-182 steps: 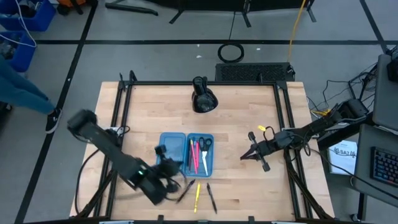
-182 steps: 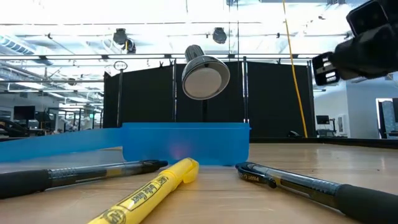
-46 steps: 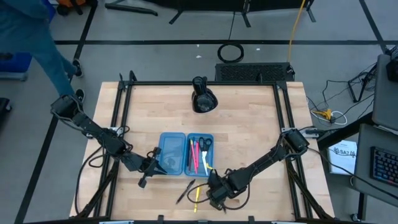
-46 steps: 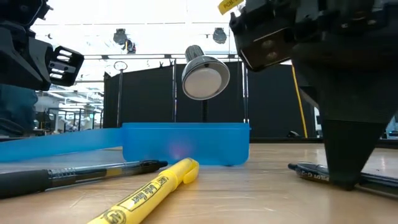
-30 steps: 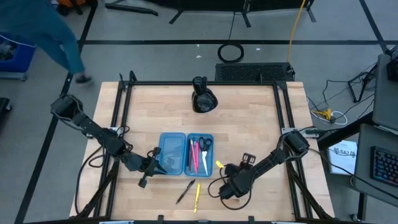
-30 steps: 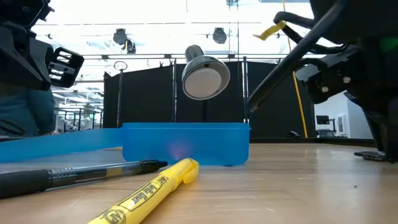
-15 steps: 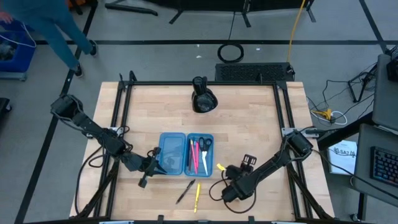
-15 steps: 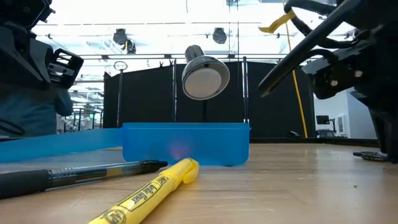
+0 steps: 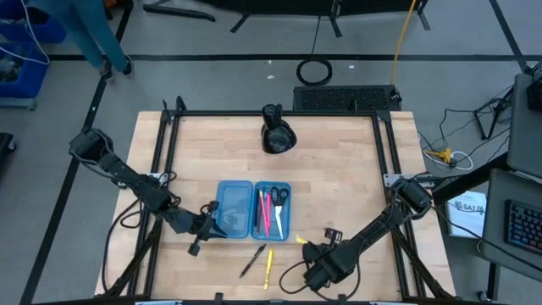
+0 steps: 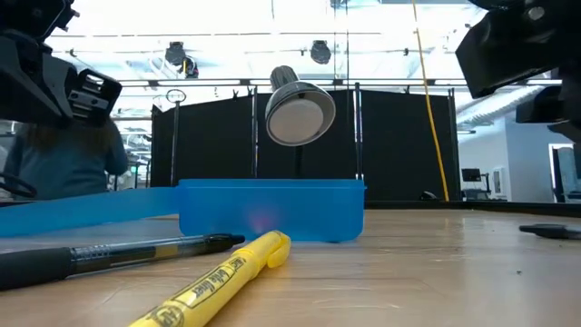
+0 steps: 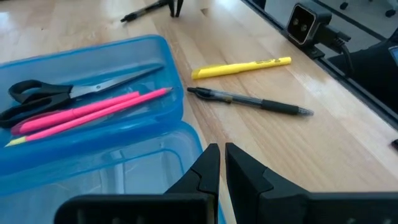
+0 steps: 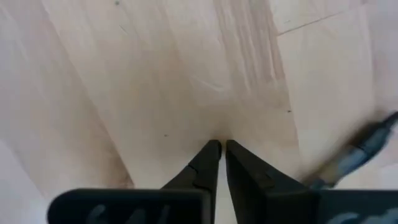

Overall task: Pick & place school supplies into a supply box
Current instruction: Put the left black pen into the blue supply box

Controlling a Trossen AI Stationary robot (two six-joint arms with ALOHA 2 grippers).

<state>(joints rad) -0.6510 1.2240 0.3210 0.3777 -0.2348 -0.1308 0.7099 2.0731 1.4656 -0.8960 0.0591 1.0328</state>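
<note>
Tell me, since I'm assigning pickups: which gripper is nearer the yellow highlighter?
Right. The right gripper sits just beside the yellow highlighter; the left gripper is farther off, across the translucent blue plastic case.

A blurred dark pen (image 12: 360, 154) (colour unclear) runs off the right wrist view's edge.

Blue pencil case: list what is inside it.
One half of the pencil case holds black-handled scissors, two pink pens, one of them yellow-tipped, and a dark pen. The other half looks empty, though the left claw covers part of it.
</note>
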